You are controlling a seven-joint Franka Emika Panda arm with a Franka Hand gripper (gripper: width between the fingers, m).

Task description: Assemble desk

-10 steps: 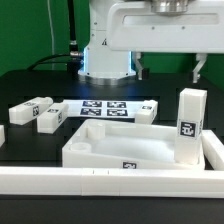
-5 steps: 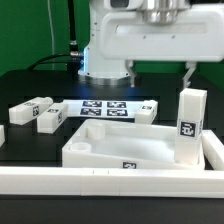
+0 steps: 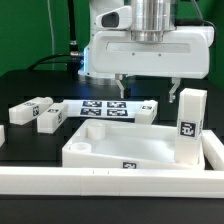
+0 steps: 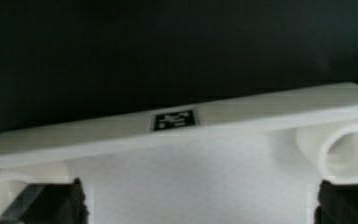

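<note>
The white desk slab point(image 3: 125, 148) lies on the black table with its raised rim up. It fills the lower half of the wrist view point(image 4: 194, 165), with a tag point(image 4: 174, 120) on its rim and a round socket point(image 4: 346, 150). My gripper point(image 3: 150, 90) hangs open just above the slab's far edge, fingers point(image 3: 121, 86) spread wide and empty. In the wrist view the slab reaches past both fingers. One leg point(image 3: 191, 125) stands upright at the exterior view's right. Two legs point(image 3: 30, 108) point(image 3: 50, 118) lie at the left, and another point(image 3: 2, 133) shows at the frame's edge.
The marker board point(image 3: 105, 107) lies flat behind the slab. A long white border rail point(image 3: 100, 182) runs along the front and up the exterior view's right side point(image 3: 214, 150). The arm's base point(image 3: 100, 60) stands at the back.
My gripper has come down from the top of the exterior view toward the slab's far edge, and its open fingers now show fully. The parts have not moved.
</note>
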